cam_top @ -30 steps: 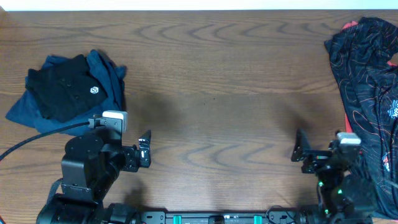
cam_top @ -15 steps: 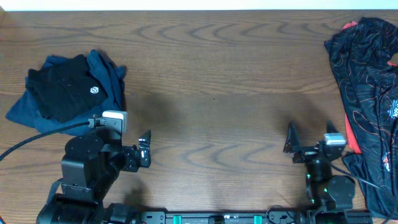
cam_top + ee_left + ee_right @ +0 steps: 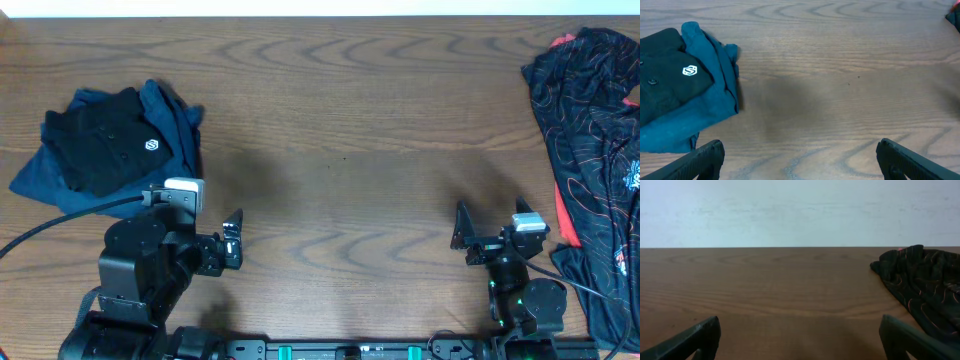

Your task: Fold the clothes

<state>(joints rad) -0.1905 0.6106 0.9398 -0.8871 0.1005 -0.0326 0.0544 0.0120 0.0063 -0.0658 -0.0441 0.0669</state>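
Observation:
The black shirt [image 3: 100, 150] lies folded at the table's far left, its white hexagon logo facing up, on top of a dark blue garment [image 3: 172, 122]. It also shows in the left wrist view [image 3: 662, 82]. My left gripper [image 3: 228, 245] is open and empty, to the right of and nearer than the shirt, apart from it; its fingers frame bare table in the left wrist view [image 3: 800, 162]. My right gripper [image 3: 468, 238] is open and empty at the near right, with bare table between its fingers in the right wrist view [image 3: 800, 340].
A black garment with thin red lines [image 3: 590, 130] lies crumpled along the right edge and shows in the right wrist view [image 3: 922, 280]. The blue garment [image 3: 712, 82] sticks out from under the shirt. The wooden table [image 3: 340, 150] stretches between the two piles.
My right arm has moved left, away from the red-lined garment, with its gripper open. The left arm and the clothes have not moved.

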